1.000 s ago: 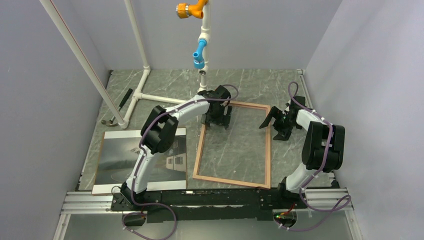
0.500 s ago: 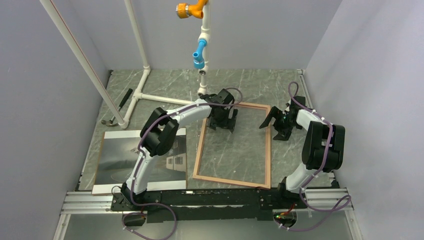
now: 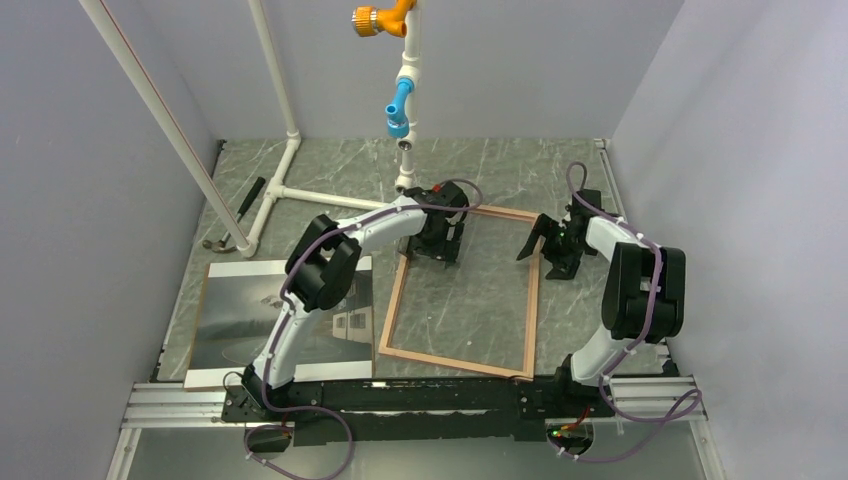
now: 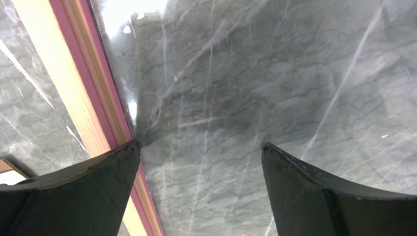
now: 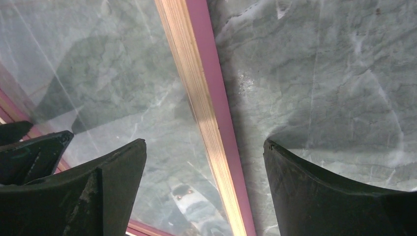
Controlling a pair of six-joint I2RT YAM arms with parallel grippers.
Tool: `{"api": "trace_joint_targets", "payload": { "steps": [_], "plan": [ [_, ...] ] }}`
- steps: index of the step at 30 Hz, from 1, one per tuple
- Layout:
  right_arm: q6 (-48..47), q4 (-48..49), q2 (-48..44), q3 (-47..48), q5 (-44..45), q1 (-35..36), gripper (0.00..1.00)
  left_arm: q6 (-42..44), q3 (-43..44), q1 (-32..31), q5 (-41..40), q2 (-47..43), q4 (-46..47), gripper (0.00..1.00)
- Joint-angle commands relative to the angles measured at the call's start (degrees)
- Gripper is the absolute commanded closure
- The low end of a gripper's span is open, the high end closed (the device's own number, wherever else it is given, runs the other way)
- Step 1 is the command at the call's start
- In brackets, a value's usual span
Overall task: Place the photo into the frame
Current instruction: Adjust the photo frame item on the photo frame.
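Note:
The frame (image 3: 393,300) lies flat mid-table, tan wood side up, with the marble showing through its clear pane (image 4: 246,73). My left gripper (image 3: 437,250) hangs open over the pane at the frame's far left corner (image 4: 200,144). Its left fingertip sits over the left rail (image 4: 74,83) and nothing is between the fingers. My right gripper (image 3: 545,258) is open and straddles the right rail (image 5: 196,73) near the far right corner (image 5: 204,142). The photo (image 3: 235,320) lies flat at the near left, partly hidden by my left arm.
A white pipe stand (image 3: 290,190) crosses the far left of the table, and its upright carries a blue fitting (image 3: 400,105) and an orange one. A hammer (image 3: 235,215) lies by the left wall. Grey walls close in on three sides.
The frame's near end has swung slightly to the left. My left gripper shifted right, then came back over the far left corner. My right gripper barely moved.

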Motion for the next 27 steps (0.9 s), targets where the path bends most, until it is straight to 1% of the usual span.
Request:
{"api": "trace_joint_targets", "payload": {
  "steps": [1,5,10,14,17,18,20,23,24,25,27],
  "plan": [
    [-0.88,-2.88,3.32,0.18,4.71,2.26,0.12,2.71,0.87,1.64,-2.58,3.25,-7.79,0.01],
    [-0.43,-3.09,4.76,0.85,4.3,3.81,0.19,4.02,-1.48,1.61,9.44,2.7,-2.12,0.04],
    [-0.04,-1.89,5.79,0.27,1.25,4.21,0.28,3.92,-5.07,0.57,24.16,0.79,6.39,0.09],
    [-0.06,-1.69,5.37,0.28,0.27,4.1,0.36,3.19,-7.33,-0.52,32.15,-0.12,13.02,0.1],
    [-0.35,-1.99,3.96,0.42,0.06,3.78,0.37,2.15,-8.76,-0.69,36.59,-0.75,16.86,0.1],
    [-0.37,-1.86,3.03,0.27,-0.36,3.63,0.37,1.64,-9.68,-0.69,38.03,-1.22,18.69,0.1],
    [-0.44,-1.77,0.36,0.14,-0.34,3.32,0.33,1.17,-11.11,-0.64,37.83,-2.55,20.86,0.1],
    [-0.53,-2.19,-3.44,0.26,1.12,2.57,0.15,0.66,-13.37,0.1,35.53,-5.51,22.49,0.08],
    [-0.55,-2.28,-4.62,0.22,1.55,1.97,0.11,0.26,-14.63,0.55,35.51,-6.7,23.67,0.07],
    [-0.47,-2.25,-5.95,0.06,1.55,1.42,0.08,-0.3,-15.93,1.3,35.41,-8.1,25.09,0.06],
    [-0.39,-2.02,-7.51,-0.39,1.47,-0.07,0.05,-1.22,-19.12,2.61,34.73,-11.65,27.78,0.04]
  ]
}}
